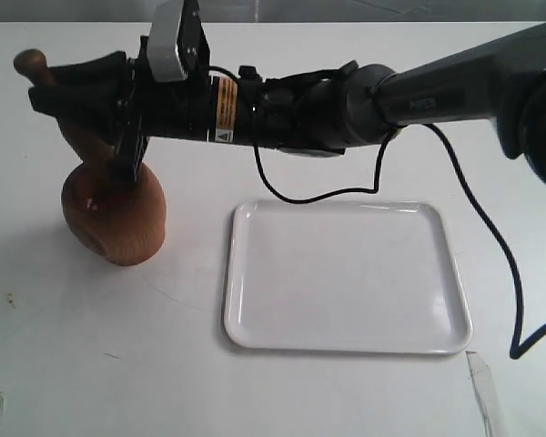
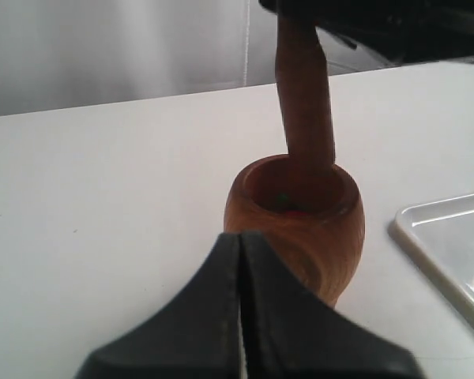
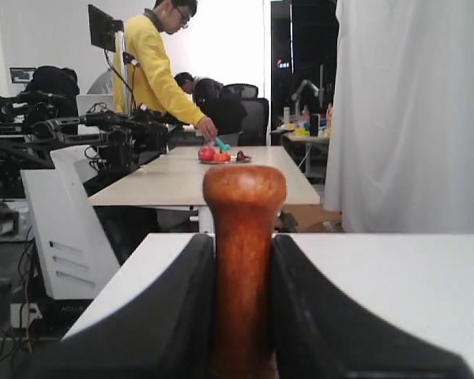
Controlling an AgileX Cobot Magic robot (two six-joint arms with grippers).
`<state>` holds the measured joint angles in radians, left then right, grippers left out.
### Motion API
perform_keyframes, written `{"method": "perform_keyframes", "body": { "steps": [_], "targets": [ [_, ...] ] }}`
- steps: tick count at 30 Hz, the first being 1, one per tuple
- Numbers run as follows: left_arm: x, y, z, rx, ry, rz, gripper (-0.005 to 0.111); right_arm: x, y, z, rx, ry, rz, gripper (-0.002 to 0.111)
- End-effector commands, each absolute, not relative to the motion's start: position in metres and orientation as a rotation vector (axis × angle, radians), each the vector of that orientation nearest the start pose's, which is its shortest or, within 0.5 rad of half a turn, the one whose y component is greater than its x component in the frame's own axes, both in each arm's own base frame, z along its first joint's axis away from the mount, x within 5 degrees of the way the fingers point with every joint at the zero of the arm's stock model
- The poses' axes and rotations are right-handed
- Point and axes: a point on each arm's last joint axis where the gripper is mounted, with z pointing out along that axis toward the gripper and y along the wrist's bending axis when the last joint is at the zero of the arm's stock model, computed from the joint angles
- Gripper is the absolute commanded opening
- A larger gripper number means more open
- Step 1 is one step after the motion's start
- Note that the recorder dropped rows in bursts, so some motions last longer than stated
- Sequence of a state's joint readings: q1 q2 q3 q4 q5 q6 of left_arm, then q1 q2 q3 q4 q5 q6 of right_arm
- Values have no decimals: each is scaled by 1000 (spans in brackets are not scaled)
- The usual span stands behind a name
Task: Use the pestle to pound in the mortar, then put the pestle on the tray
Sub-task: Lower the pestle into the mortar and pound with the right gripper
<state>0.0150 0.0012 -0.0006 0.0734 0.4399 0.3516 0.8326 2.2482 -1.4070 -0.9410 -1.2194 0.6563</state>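
The brown wooden mortar [image 1: 114, 218] [image 2: 300, 229] stands on the white table, left of the white tray [image 1: 346, 273] [image 2: 450, 229]. The reddish-brown pestle [image 1: 77, 137] [image 2: 304, 95] [image 3: 243, 205] leans with its thick end down inside the mortar and its knob up. My right gripper [image 1: 53, 86] [image 3: 243, 245] reaches across from the right and is shut on the pestle's narrow handle just below the knob. My left gripper [image 2: 241, 237] is shut with nothing between its fingers, well short of the mortar; it does not show in the exterior view.
A black cable [image 1: 473, 209] hangs from the right arm to the right of the tray. A thin white strip [image 1: 487, 391] lies at the table's near right edge. Beyond the table, the right wrist view shows people and other benches.
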Motion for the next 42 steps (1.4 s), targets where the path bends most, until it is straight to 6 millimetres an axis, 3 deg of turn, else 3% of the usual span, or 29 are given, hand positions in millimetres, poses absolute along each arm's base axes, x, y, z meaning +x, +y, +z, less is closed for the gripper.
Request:
{"method": "perform_keyframes", "body": {
  "steps": [1, 5, 9, 13, 20, 24, 28, 36, 39, 42],
  "targets": [
    [51, 3, 174, 361, 1897, 302, 0, 259, 384, 143, -1193, 1133, 1425, 0],
    [51, 3, 174, 361, 1897, 302, 0, 259, 384, 116, -1193, 1203, 1438, 0],
    [51, 3, 174, 361, 1897, 302, 0, 261, 384, 113, -1154, 1222, 1436, 0],
    [51, 3, 174, 361, 1897, 302, 0, 263, 384, 131, -1127, 1182, 1418, 0],
    [51, 3, 174, 361, 1897, 302, 0, 261, 382, 178, -1128, 1052, 1381, 0],
    [51, 3, 174, 361, 1897, 302, 0, 260, 381, 185, -1129, 1030, 1373, 0],
    [51, 3, 174, 361, 1897, 302, 0, 259, 382, 170, -1169, 1052, 1378, 0],
    [51, 3, 174, 361, 1897, 302, 0, 260, 384, 120, -1186, 1183, 1420, 0],
    [51, 3, 174, 361, 1897, 302, 0, 261, 384, 121, -1162, 1191, 1421, 0],
    [51, 3, 174, 361, 1897, 302, 0, 267, 383, 140, -1089, 1160, 1394, 0]
  ]
}}
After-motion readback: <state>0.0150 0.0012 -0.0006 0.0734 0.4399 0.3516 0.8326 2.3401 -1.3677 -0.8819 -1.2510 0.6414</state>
